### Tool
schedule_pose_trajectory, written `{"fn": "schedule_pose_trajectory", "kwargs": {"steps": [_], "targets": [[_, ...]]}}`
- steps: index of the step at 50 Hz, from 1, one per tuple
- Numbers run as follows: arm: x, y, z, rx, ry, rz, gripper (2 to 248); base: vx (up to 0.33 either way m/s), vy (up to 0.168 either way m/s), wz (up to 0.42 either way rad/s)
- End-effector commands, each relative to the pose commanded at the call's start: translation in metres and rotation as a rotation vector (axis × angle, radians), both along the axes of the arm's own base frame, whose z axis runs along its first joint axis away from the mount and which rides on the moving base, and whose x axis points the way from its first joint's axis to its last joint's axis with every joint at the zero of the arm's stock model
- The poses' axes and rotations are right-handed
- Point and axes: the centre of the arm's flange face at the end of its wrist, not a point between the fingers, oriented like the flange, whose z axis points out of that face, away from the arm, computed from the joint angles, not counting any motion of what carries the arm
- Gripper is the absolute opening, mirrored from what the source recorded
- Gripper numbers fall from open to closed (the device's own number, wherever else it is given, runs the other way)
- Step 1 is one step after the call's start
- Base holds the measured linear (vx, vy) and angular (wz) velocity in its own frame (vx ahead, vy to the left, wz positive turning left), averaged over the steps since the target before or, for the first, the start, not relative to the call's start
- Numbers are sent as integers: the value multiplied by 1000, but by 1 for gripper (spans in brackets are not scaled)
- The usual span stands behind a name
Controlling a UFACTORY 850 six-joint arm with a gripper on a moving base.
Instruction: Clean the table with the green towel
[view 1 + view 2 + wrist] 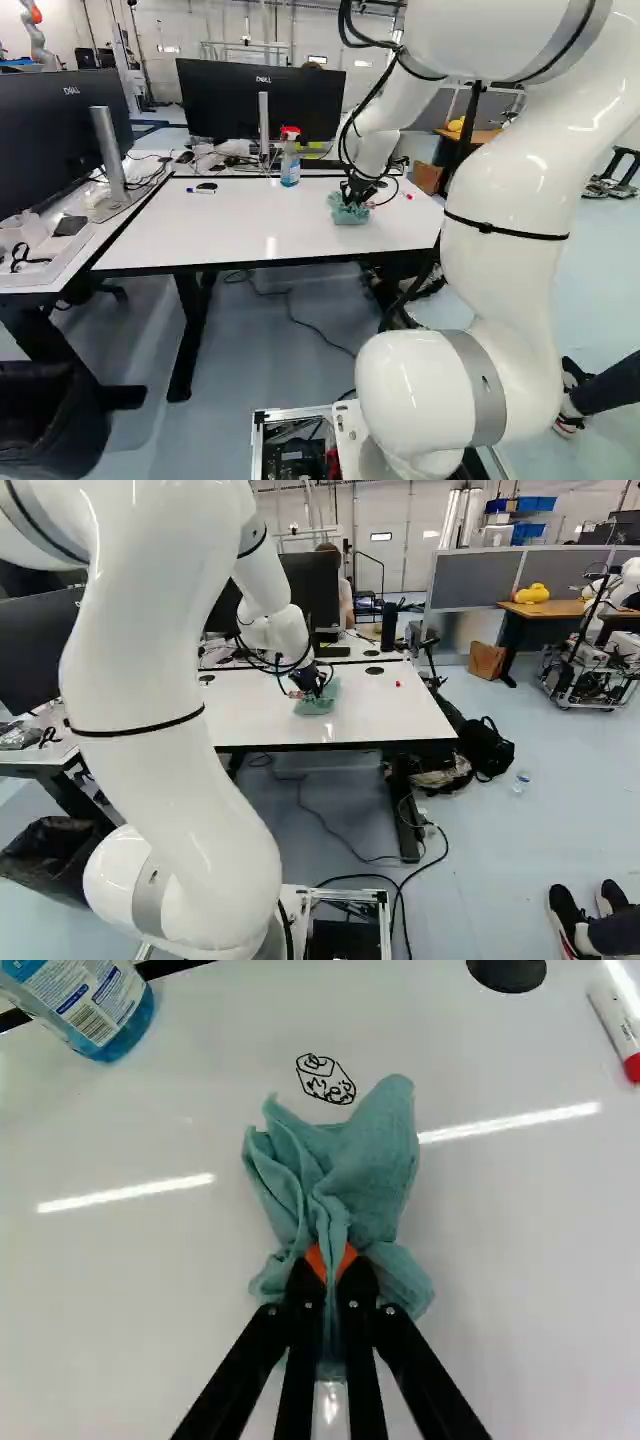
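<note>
Above the white table (230,230), near its right part, my gripper (316,688) points down with the green towel (318,702) under and around its fingertips. In the wrist view the gripper (332,1268) is shut on the bunched towel (372,1165), a fold of cloth pinched between the orange pads. The towel's loose folds spread over the tabletop ahead of the fingers and to both sides. A small black pen drawing (326,1080) shows on the white surface just ahead of the towel's far edge. Whatever lies beneath the cloth is hidden.
A spray bottle (290,160) with blue liquid stands on the table, left of the gripper in the left base view. A red-capped marker (618,1022) and a black round piece (508,972) lie beyond the towel. Monitors (262,100) stand behind. Another robot (600,630) is at the far right.
</note>
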Motion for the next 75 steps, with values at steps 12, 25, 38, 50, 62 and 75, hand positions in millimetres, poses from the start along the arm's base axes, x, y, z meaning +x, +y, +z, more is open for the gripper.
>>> {"fn": "schedule_pose_trajectory", "kwargs": {"steps": [12,25,38,50,62,75], "targets": [[-17,-15,0,1,7,-33,29,0,0,0],[-24,-37,0,1,8,-77,29,0,0,0],[-21,-60,0,1,5,-120,29,0,0,0],[-4,-73,0,-1,-3,-136,29,0,0,0],[19,-72,-1,-2,-14,-126,29,0,0,0],[37,-58,-2,-3,-23,-95,29,0,0,0]]}}
